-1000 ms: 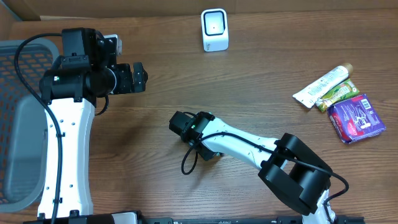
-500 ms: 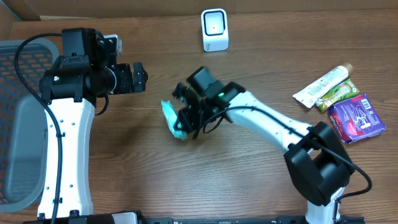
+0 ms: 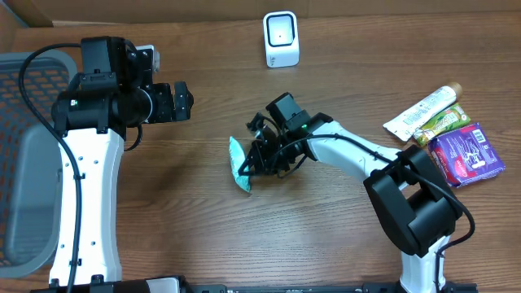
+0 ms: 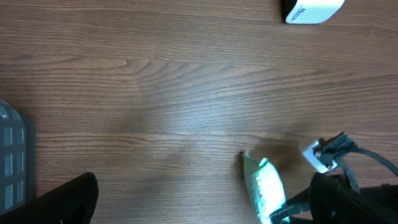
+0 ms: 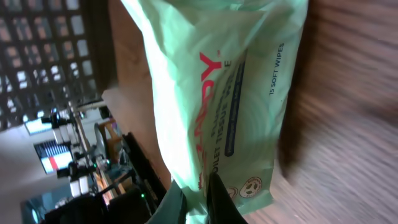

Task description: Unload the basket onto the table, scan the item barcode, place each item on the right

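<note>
A mint-green pack of soft wipes hangs just above the middle of the table, its printed face filling the right wrist view. My right gripper is shut on the pack's lower edge. The white scanner stands at the back of the table, well away from the pack. My left gripper hovers open at the left with nothing between its fingers. In its own view it looks down on the pack and the scanner.
A grey mesh basket sits at the left edge. At the right lie a white tube, a green bar and a purple packet. A cardboard wall runs along the back.
My right arm has lifted the wipes pack off the table and carried it a little to the left, its elbow swinging back. The left arm has not moved.
</note>
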